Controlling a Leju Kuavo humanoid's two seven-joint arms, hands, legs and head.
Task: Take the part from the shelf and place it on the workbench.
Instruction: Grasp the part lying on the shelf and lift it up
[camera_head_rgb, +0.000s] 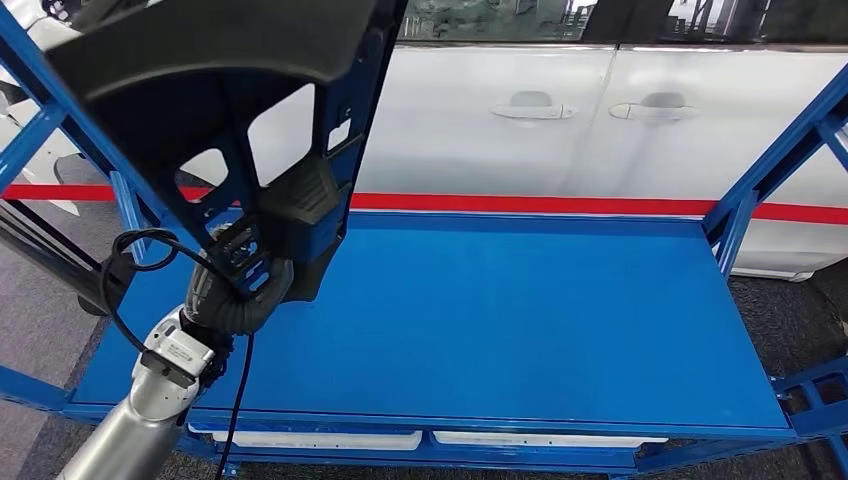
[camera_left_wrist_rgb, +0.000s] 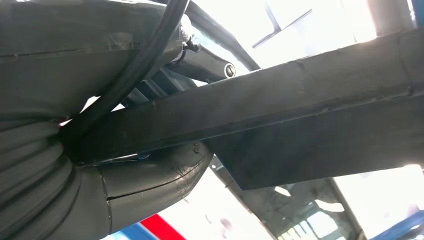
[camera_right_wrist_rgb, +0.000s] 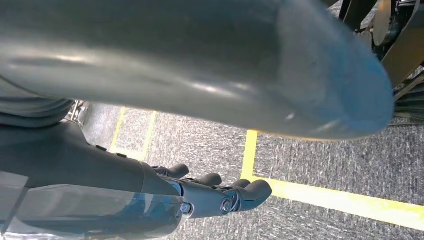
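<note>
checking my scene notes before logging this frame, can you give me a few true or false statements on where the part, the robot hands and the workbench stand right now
1. The left robot hand holds the black part. True.
2. The part lies flat on the blue workbench. False: it is held up above the workbench's left end.
3. The right robot hand grips a second part. False: it holds nothing and hangs over grey floor with yellow lines.
4. A white car stands behind the workbench. True.
5. A person's hand reaches for the part. False: no person is in view.
</note>
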